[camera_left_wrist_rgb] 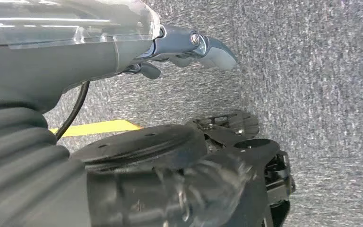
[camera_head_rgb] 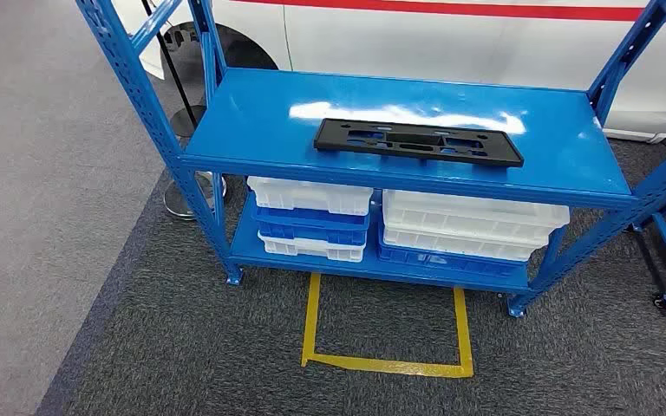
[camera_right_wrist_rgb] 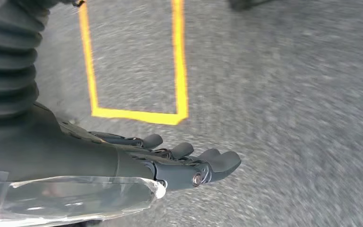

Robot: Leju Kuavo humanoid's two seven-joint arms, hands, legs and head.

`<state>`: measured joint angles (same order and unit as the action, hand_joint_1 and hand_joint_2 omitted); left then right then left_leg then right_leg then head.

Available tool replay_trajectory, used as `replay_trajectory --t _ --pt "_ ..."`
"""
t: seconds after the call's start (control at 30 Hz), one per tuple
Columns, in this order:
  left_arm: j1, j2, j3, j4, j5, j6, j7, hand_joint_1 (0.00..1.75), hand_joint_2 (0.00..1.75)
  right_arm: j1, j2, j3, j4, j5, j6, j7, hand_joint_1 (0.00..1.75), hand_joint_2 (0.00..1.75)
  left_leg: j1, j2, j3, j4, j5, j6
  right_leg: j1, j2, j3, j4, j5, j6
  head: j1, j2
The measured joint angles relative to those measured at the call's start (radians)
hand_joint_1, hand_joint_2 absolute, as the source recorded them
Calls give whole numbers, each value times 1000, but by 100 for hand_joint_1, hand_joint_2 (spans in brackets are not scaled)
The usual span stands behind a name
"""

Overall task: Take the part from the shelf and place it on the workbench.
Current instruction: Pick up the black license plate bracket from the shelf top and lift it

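While both arms hang over the grey carpet, the left hand holds nothing, its fingers drawn loosely together above the floor. The right hand also grips nothing, its fingers extended side by side, slightly apart, near a yellow tape outline. In the head view that tape outline sits on the carpet just before the front edge of the blue shelf. White and blue trays are stacked on the lower level. Farther up, the black part lies flat on the top surface, lengthwise, nearer the front edge and roughly centred. Behind the shelf stands a white vehicle with a red stripe.
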<state>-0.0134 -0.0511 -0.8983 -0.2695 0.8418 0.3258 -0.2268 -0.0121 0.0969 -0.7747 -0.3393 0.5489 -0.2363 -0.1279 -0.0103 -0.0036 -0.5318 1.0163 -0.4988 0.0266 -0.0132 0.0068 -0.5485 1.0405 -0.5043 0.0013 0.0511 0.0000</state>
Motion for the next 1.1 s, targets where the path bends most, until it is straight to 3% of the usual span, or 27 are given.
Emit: replay_trajectory --t 0.23,0.5,0.73,0.97,1.1 --pt "-21 -7 -109 22 107 30 -34 0 0 -21 0 -91 -78 -45 -3 -113 0 0 0 0 1 0 0 0 0 0 0 0 0 0 0 0" --pt "-42 -13 -229 43 216 55 -72 0 0 -16 19 -106 -293 -118 -7 -226 0 0 0 0 1 1 0 0 0 0 0 0 0 0 0 0" --pt "-56 -17 -310 56 284 68 -96 0 0 13 36 -41 -511 -161 -25 -296 0 0 0 0 1 1 0 0 0 0 0 0 0 0 0 0" --pt "-69 -19 -380 67 340 81 -114 0 0 35 37 99 -722 -197 -42 -349 0 0 0 0 1 1 0 0 0 0 0 0 0 1 0 0" --pt "-76 -20 -418 72 368 90 -123 0 0 41 36 189 -835 -213 -44 -375 0 175 0 0 1 1 0 0 0 0 0 0 0 1 0 0"
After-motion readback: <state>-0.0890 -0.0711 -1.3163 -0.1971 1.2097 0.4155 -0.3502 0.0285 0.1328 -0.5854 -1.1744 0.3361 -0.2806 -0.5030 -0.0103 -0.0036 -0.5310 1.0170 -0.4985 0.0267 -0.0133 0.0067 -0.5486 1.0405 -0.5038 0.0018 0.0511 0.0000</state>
